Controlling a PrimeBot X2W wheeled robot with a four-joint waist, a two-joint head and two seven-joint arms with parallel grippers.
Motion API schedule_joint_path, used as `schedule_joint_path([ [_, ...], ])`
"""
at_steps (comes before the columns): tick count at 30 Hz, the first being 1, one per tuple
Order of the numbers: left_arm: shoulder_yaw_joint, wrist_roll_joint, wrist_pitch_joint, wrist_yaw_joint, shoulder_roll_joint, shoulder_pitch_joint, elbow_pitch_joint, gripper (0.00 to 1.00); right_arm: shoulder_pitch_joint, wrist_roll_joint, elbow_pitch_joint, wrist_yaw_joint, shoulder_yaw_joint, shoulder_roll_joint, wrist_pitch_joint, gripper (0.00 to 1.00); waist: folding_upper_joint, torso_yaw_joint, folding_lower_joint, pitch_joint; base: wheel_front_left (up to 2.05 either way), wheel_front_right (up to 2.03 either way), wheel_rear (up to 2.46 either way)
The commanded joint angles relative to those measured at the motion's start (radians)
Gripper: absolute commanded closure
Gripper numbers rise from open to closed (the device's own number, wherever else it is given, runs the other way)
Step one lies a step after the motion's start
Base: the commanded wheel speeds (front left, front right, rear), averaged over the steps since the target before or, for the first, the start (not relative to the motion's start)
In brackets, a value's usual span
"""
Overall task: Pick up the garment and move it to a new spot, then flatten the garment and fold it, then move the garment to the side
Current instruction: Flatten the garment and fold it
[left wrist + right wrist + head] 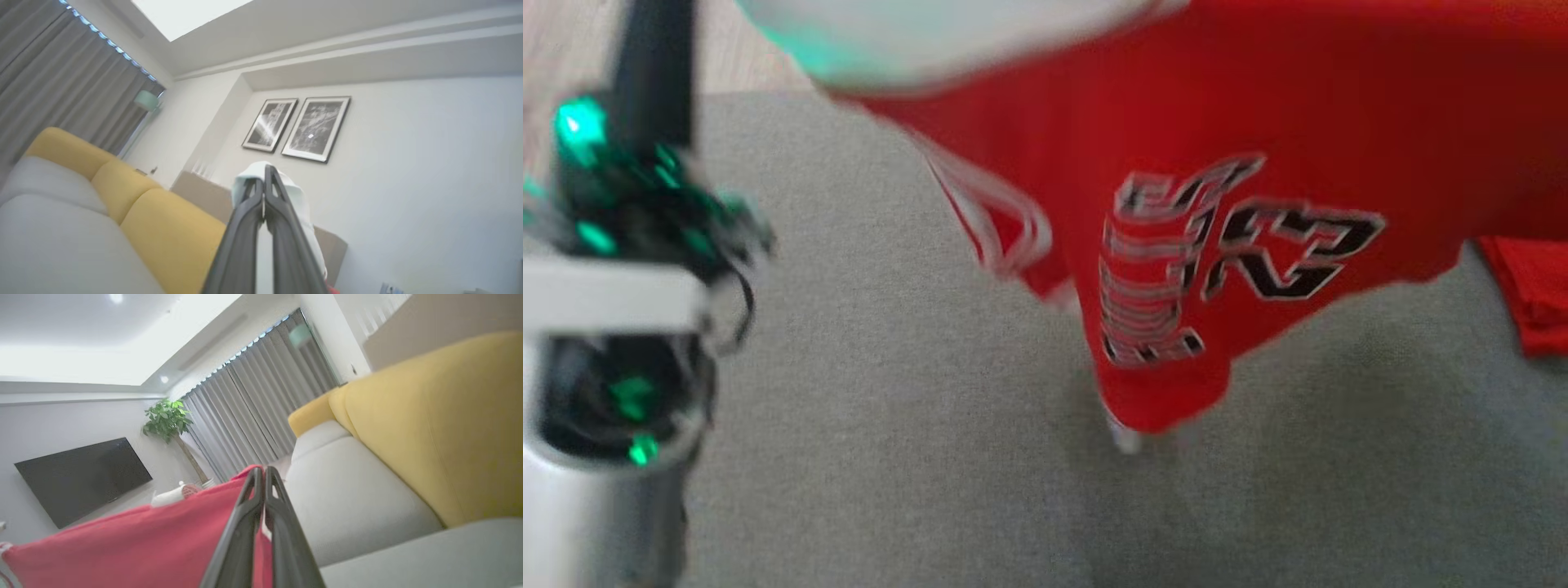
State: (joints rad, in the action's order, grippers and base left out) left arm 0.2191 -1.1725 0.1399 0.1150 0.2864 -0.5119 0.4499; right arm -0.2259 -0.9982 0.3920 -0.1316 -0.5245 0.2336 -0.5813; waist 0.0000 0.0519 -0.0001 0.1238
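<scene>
Closest to the head camera, at its left side, stands the left arm, blurred, with green lights on its dark wrist. Beyond it the red jersey hangs in the air over the grey table top, wide at the top and narrowing to a low point over the table's middle — whether this point touches the table I cannot tell. Black-and-white lettering shows on its front, and one more red piece lies at the picture's right edge. The right gripper has its fingers pressed together on the jersey's red upper edge. The left gripper is closed too, pinching a pale cloth — a bit of red shows below it. Yellow back cushions run along a sofa in the room.
</scene>
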Motion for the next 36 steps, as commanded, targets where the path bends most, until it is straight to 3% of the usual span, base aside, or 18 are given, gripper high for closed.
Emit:
schedule_joint_path([
  [1, -0.072, -0.067, 0.033, -0.031, 0.024, -0.119, 0.041, 1.00, -0.073, 0.001, 0.058, 0.001, -0.011, 0.056, -0.037, 1.00, 0.0000, -0.009, 0.0001, 0.000, 0.00, 0.00, 0.00],
  [6, -0.089, -0.109, 0.105, -0.070, 0.054, -0.289, -0.021, 1.00, -0.206, 0.076, 0.038, 0.001, 0.042, 0.108, -0.062, 1.00, 0.0000, -0.027, 0.0001, 0.034, 0.00, 0.00, 0.00],
  [12, -0.029, 0.026, 0.136, -0.054, 0.098, -0.535, -0.352, 1.00, -0.487, 0.265, -0.207, 0.001, 0.297, 0.154, -0.005, 1.00, 0.0000, -0.041, 0.0001, 0.145, 0.00, 0.00, 0.00],
  [18, 0.051, 0.188, 0.017, -0.010, 0.052, -0.781, -0.680, 1.00, -0.787, 0.444, -0.526, 0.001, 0.474, 0.154, 0.169, 1.00, 0.0000, -0.022, 0.0001, 0.272, 0.00, 0.00, 0.00],
  [25, 0.099, 0.235, -0.190, 0.014, -0.017, -0.984, -0.855, 1.00, -1.012, 0.522, -0.771, 0.001, 0.535, 0.206, 0.443, 1.00, 0.0000, 0.007, 0.0001, 0.349, 0.00, 0.00, 0.00],
  [29, 0.165, 0.145, -0.239, 0.015, -0.013, -0.941, -0.821, 1.00, -1.000, 0.511, -0.868, 0.001, 0.583, 0.234, 0.513, 1.00, 0.0000, 0.016, 0.0001, 0.364, 0.00, 0.00, 0.00],
  [36, 0.403, 0.019, -0.308, 0.016, 0.143, -0.486, -0.621, 1.00, -0.718, 0.445, -0.922, 0.001, 0.702, 0.278, 0.641, 1.00, 0.0000, 0.026, 0.0001, 0.322, 0.00, 0.00, 0.00],
])
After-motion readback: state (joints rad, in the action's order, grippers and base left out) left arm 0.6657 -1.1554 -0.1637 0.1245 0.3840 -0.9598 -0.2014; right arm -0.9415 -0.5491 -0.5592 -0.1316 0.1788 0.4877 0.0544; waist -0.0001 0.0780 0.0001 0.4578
